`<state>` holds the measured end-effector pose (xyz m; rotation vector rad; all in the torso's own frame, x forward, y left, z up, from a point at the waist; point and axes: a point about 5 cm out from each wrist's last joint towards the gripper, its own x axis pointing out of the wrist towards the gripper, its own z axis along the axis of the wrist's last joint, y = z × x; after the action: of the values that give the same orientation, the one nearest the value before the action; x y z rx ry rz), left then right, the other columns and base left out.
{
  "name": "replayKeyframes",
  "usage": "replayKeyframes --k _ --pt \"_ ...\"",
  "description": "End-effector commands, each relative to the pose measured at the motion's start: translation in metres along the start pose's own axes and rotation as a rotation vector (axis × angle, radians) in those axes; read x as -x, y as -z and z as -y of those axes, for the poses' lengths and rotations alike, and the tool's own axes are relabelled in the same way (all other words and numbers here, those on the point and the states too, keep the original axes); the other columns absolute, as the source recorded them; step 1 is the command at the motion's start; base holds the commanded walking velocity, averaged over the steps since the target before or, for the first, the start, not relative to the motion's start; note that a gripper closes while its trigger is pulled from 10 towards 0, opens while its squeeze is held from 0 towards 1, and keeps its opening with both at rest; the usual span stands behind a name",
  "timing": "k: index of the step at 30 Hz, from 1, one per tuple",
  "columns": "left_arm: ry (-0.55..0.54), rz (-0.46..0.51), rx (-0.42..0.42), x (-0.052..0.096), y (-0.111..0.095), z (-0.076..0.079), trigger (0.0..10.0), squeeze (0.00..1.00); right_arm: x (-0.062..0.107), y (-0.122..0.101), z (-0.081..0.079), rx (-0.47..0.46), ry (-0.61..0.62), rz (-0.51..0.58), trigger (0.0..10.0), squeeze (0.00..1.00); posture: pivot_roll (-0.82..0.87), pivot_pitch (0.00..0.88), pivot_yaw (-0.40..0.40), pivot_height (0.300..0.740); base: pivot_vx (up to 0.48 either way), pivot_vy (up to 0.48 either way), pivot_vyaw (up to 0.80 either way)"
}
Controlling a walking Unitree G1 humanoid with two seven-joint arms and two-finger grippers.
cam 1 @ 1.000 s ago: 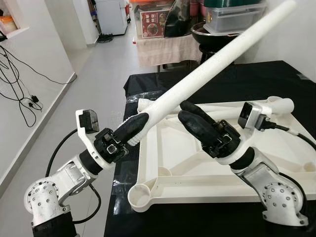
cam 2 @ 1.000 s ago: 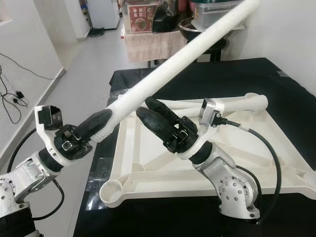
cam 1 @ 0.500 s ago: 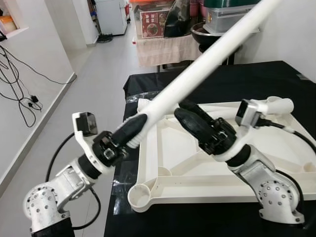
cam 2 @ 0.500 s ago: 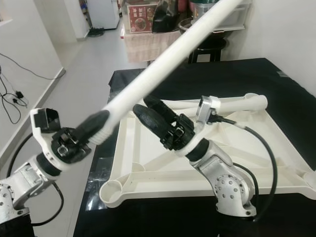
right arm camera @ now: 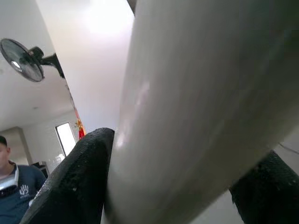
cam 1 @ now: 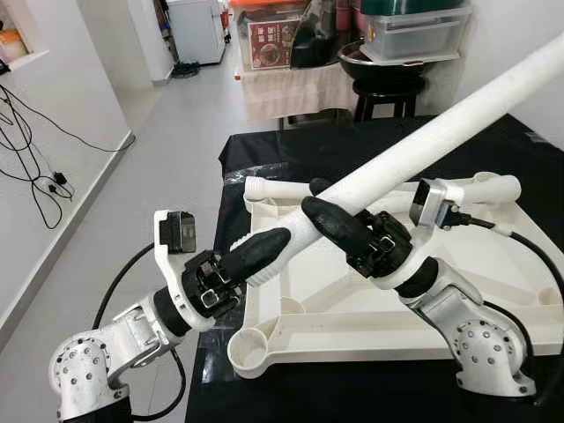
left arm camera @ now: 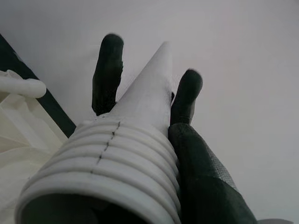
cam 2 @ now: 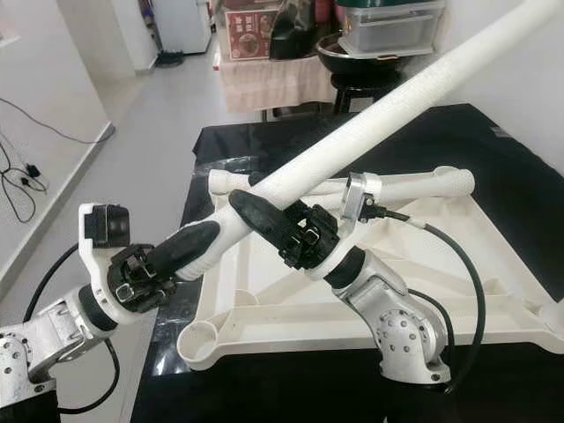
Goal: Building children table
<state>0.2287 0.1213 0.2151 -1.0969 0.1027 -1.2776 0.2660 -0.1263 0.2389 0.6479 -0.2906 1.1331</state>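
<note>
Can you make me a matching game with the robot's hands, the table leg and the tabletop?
Things:
1. left hand
2. right hand
3. white table leg
4. upside-down white tabletop

Places:
A. lying flat on the black cloth
B. gripping the leg's ribbed end
C. slanting up into the air
D. gripping the leg above the ribbed end

Pairs: 1-B, 2-D, 3-C, 4-A

White table leg (cam 1: 441, 137), ribbed at threaded end. White tabletop (cam 1: 529, 264). Black cloth (cam 1: 493, 132) beneath. Black fingers on left gripper (cam 1: 264, 251) and right gripper (cam 1: 330, 220), silver arms. Pale grey floor (cam 1: 167, 150), white wall (cam 1: 53, 97), black cables (cam 1: 35, 176).
</note>
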Motion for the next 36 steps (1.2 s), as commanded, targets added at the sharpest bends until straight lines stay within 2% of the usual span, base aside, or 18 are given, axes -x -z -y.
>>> replayKeyframes --k 1,4,5,7,8,16,17,18,20,21,26,29,30,32,34,35,36 --pt "0.055 -0.039 0.008 -0.002 0.006 0.006 0.0 0.00 -0.004 -0.005 0.000 -0.022 -0.001 0.038 10.0 0.00 -0.05 0.003 0.053 0.740 0.000 0.000 0.00" --pt "0.053 -0.044 0.014 -0.002 0.009 0.005 0.0 0.00 -0.006 -0.005 -0.002 -0.033 -0.015 0.046 10.0 0.00 -0.05 0.002 0.052 0.740 0.000 0.000 0.00" --pt "0.050 -0.048 0.018 -0.002 0.010 0.004 0.0 0.00 -0.007 -0.006 -0.004 -0.040 -0.033 0.046 3.6 0.00 -0.06 0.000 0.051 0.740 0.000 0.000 0.00" --pt "0.049 -0.050 0.021 -0.002 0.011 0.003 0.0 0.00 -0.008 -0.005 -0.005 -0.044 -0.045 0.044 3.6 0.00 -0.06 0.000 0.051 0.740 0.000 0.000 0.00" --pt "0.048 -0.051 0.023 -0.002 0.012 0.003 0.0 0.00 -0.009 -0.005 -0.007 -0.051 -0.060 0.040 0.0 0.00 -0.05 0.000 0.048 0.740 0.000 0.000 0.00" --pt "0.025 -0.045 -0.003 -0.001 0.010 0.001 0.0 0.00 -0.010 0.001 -0.010 -0.076 -0.087 0.012 0.0 0.00 -0.05 0.000 0.047 0.740 0.000 0.000 0.00" --pt "0.015 -0.042 -0.016 -0.001 0.009 0.001 0.3 0.00 -0.010 0.002 -0.010 -0.079 -0.088 0.007 0.0 0.00 -0.05 0.000 0.047 0.740 0.000 0.000 0.00" --pt "-0.003 -0.038 -0.035 0.000 0.009 -0.001 10.0 0.27 -0.010 0.002 -0.010 -0.082 -0.085 0.003 0.0 0.00 -0.05 0.000 0.047 0.740 0.000 0.000 0.00" --pt "-0.014 -0.037 -0.048 0.001 0.008 -0.002 10.0 0.27 -0.010 0.003 -0.010 -0.084 -0.082 0.001 0.0 0.00 -0.05 0.000 0.047 0.740 0.000 0.000 0.00" --pt "-0.028 -0.025 -0.056 0.002 0.008 -0.004 10.0 1.00 -0.010 0.003 -0.009 -0.083 -0.076 -0.002 0.0 0.00 -0.05 0.000 0.047 0.740 0.000 0.000 0.00" --pt "-0.061 0.014 -0.065 0.007 0.004 -0.008 10.0 1.00 -0.009 0.000 0.001 -0.056 -0.005 0.014 0.0 0.00 -0.05 0.000 0.049 0.740 0.000 0.000 0.00" --pt "-0.120 0.015 -0.072 0.020 0.005 -0.012 10.0 1.00 -0.008 -0.012 0.019 -0.018 0.136 0.087 0.0 0.00 -0.05 0.001 0.054 0.740 0.000 0.000 0.00" --pt "-0.120 0.015 -0.072 0.020 0.005 -0.012 10.0 1.00 -0.008 -0.012 0.019 -0.018 0.136 0.087 0.0 0.00 -0.05 0.001 0.054 0.740 0.000 0.000 0.00" --pt "-0.162 0.008 -0.070 0.032 0.008 -0.013 10.0 1.00 -0.006 -0.021 0.029 -0.003 0.208 0.142 0.0 0.00 -0.05 0.003 0.057 0.740 0.000 0.000 0.00" --pt "-0.162 0.008 -0.070 0.032 0.008 -0.013 10.0 1.00 -0.006 -0.021 0.029 -0.003 0.208 0.142 0.0 0.00 -0.05 0.003 0.057 0.740 0.000 0.000 0.00" --pt "-0.237 -0.001 -0.072 0.053 0.013 -0.012 10.0 1.00 -0.001 -0.032 0.040 0.019 0.292 0.199 0.0 0.00 -0.04 0.007 0.056 0.740 0.000 0.000 0.00" --pt "-0.237 -0.001 -0.072 0.053 0.013 -0.012 10.0 1.00 -0.001 -0.032 0.040 0.019 0.292 0.199 0.0 0.00 -0.04 0.007 0.056 0.740 0.000 0.000 0.00"
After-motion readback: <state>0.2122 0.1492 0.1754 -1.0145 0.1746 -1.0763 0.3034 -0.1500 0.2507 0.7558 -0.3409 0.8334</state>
